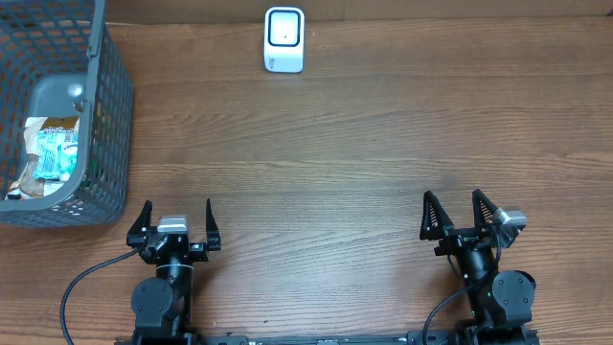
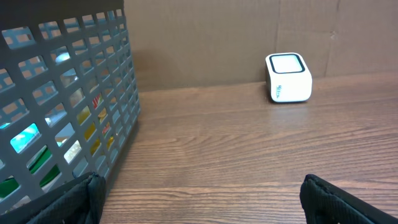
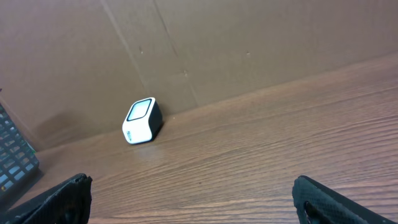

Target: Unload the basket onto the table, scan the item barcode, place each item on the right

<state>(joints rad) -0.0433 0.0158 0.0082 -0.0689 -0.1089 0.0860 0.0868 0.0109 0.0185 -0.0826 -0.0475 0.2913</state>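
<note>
With the left gripper (image 1: 177, 206) and right gripper (image 1: 452, 196) both wide and empty at the table's (image 1: 383, 144) near edge, and the packets (image 1: 48, 153) deep in the basket (image 1: 110, 115) at its left edge, a reach could catch on the mesh or lift several packets together

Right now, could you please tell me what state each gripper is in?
Left gripper: open, holding nothing.
Right gripper: open, holding nothing.
</note>
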